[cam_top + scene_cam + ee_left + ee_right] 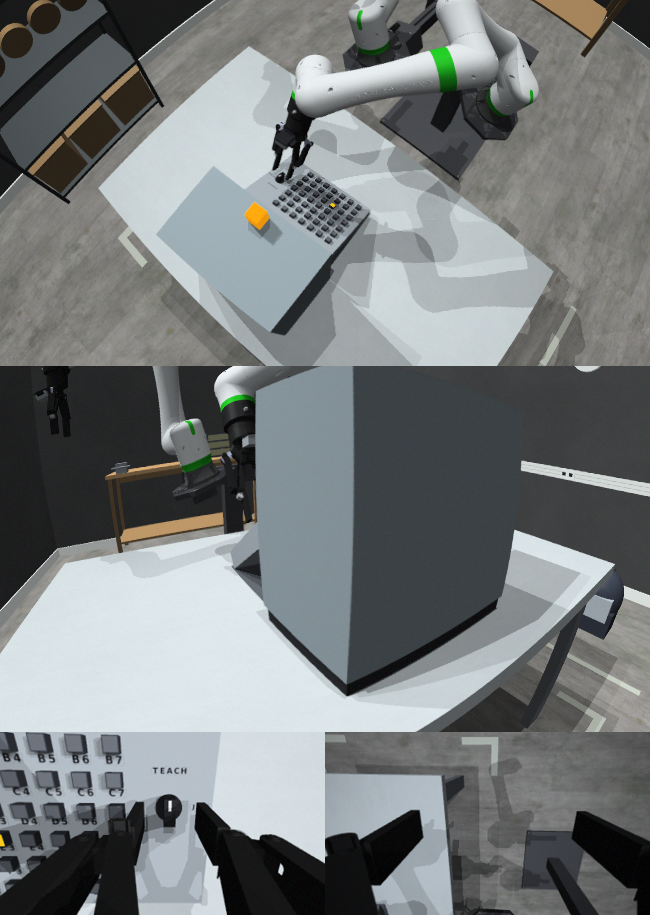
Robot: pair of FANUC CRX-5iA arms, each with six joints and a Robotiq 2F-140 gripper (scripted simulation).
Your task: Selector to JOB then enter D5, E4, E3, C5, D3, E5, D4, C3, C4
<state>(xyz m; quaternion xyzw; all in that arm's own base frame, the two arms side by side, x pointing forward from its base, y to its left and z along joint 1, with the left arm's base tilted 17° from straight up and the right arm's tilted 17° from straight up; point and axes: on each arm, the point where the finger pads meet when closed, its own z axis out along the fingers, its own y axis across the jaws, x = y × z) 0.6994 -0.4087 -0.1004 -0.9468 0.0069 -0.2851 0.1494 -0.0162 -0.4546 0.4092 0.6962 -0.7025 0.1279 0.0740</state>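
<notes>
The keypad panel (260, 187) (192, 756) bears rows of dark keys. One key (332, 205) (2, 840) is lit yellow, its label E3 partly cut off in the left wrist view. Keys C4 (13, 778), C5 (47, 779), D4 (22, 810), D5 (54, 810) and E4 (30, 839) are unlit. The round black selector (176, 806) has its white mark upward, toward TEACH; the JOB label is mostly hidden by a finger. My left gripper (283, 172) (170, 815) is partly open and empty, its fingers either side of the selector. My right gripper (60, 434) (497, 824) is wide open and empty.
The tall grey machine casing (240, 265) (305, 491) stands beside the keypad, with an orange block (257, 216) on top. It hides much of the left gripper in the exterior view. The right gripper hangs high, away from the machine, near the edge of the table (366, 793).
</notes>
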